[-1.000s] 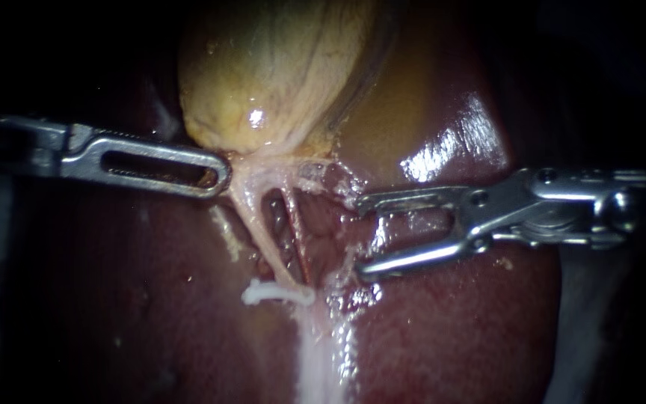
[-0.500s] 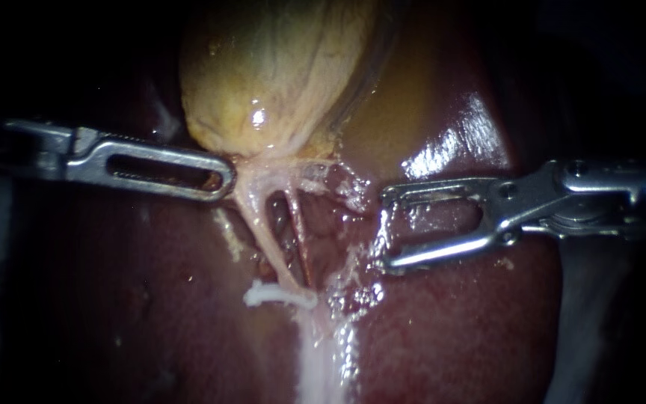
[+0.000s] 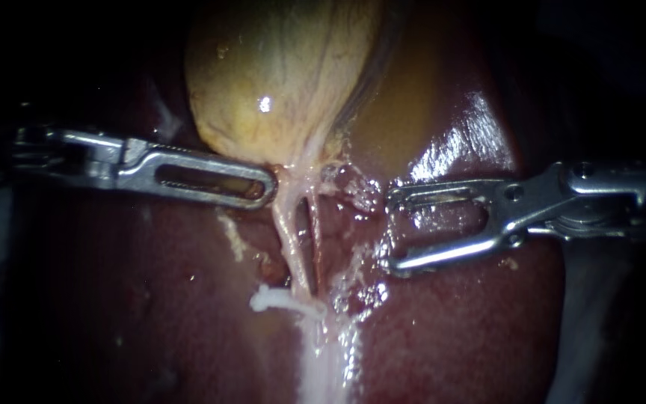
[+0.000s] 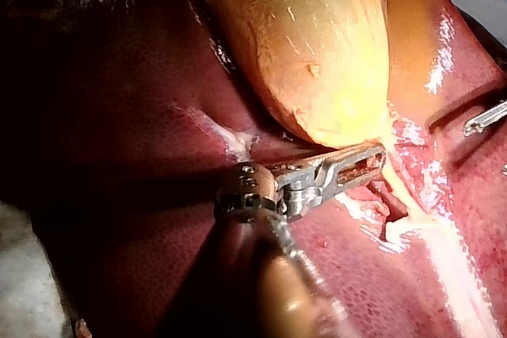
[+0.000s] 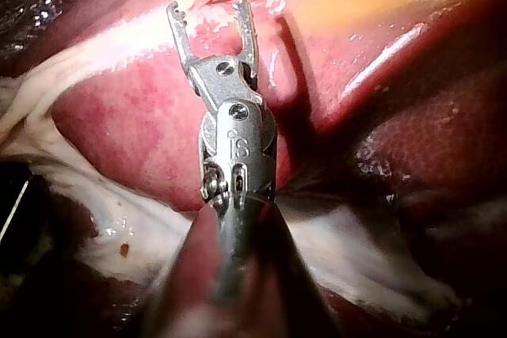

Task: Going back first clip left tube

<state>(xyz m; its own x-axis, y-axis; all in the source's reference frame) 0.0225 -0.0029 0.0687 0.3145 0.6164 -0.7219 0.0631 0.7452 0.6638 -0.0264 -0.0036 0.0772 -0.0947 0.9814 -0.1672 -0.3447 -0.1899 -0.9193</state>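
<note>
The yellow gallbladder [image 3: 278,75] lies on the dark red liver [image 3: 450,329]. Two thin pale tubes run down from its neck, the left tube [image 3: 287,232] and the right tube [image 3: 314,233]. A small white clip [image 3: 277,301] sits across the lower end of the left tube. My left instrument [image 3: 267,187] has its slotted jaws shut on the tissue at the gallbladder's neck; the left wrist view shows the same grip [image 4: 374,156]. My right instrument [image 3: 392,232] stands to the right of the tubes, jaws open and empty, clear of them [image 5: 207,5].
Frayed pale tissue [image 3: 357,191] lies between the tubes and my right instrument's jaws. A white band of tissue [image 3: 323,359] runs down from the clip. Wet glare marks the liver [image 3: 457,142] above my right instrument.
My left instrument moved right, pulling the gallbladder's neck along so the tubes stand more upright. My right instrument drew back to the right, jaws still open.
</note>
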